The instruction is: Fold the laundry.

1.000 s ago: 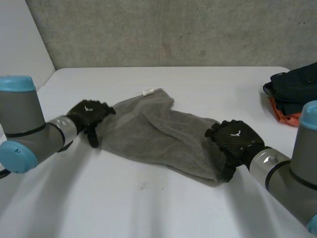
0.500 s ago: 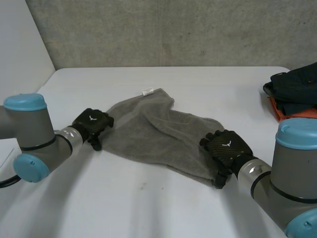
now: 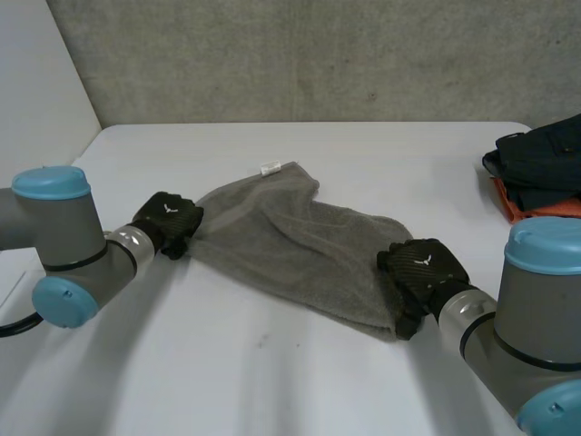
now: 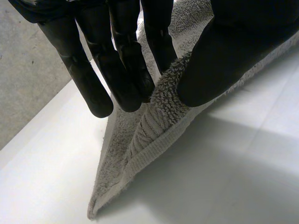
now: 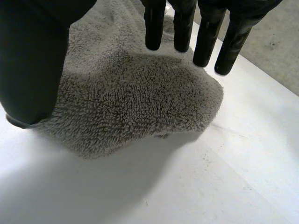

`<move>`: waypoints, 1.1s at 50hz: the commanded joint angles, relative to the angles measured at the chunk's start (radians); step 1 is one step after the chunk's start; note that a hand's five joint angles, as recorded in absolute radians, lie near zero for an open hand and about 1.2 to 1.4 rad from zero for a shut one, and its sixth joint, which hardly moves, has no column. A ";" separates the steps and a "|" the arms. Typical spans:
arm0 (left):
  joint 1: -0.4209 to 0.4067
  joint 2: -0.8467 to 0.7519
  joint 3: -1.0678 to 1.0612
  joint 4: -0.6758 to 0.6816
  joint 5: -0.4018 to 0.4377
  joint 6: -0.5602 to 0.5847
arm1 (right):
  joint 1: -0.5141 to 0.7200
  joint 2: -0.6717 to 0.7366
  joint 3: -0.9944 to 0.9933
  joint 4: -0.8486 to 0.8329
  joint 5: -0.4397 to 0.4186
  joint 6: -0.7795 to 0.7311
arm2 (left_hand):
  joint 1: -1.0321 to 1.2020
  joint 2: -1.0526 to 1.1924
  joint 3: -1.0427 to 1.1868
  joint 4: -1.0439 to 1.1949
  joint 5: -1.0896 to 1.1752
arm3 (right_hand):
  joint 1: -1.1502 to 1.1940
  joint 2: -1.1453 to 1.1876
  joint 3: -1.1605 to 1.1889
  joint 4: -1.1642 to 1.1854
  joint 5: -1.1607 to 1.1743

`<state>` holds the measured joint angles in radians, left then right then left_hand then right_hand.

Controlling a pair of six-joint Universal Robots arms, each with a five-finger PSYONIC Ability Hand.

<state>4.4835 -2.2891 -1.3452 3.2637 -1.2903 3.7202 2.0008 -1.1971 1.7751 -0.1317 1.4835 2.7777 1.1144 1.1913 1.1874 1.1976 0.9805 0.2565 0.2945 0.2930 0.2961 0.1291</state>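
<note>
white table (image 3: 272, 381), grey towel (image 3: 281, 241), left robot hand (image 3: 169, 221) tight around its edge, right robot hand (image 3: 419, 269) open

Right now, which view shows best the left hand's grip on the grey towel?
The left wrist view: the left hand pinches the edge of the grey terry towel between thumb and fingers. Head view: the hand's back. Right wrist view: the towel's other corner.
</note>
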 commanded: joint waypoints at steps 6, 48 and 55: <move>-0.020 0.224 -0.115 -0.029 -0.029 -0.046 | 0.026 0.087 -0.083 0.001 -0.002 0.002 | 0.282 0.205 0.209 0.199 0.241 | 1.140 1.102 1.103 1.100 1.093; -0.093 0.467 -0.301 -0.052 -0.064 -0.434 | -0.033 0.327 -0.890 0.313 -0.102 -0.399 | 0.282 0.205 0.209 0.199 0.241 | -0.082 -0.120 -0.118 -0.122 -0.129; -0.086 0.451 -0.295 -0.048 -0.126 -0.402 | -0.063 0.142 -0.680 0.328 -0.009 -0.127 | 0.282 0.205 0.209 0.199 0.241 | -0.082 -0.120 -0.118 -0.122 -0.129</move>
<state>4.3904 -1.8284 -1.6479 3.2142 -1.3735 3.2956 1.9608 -0.8975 0.9217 0.1838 1.4107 2.4496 1.1144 1.1963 1.1918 1.1985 0.9803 0.2015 0.2178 0.2138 0.2327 0.0673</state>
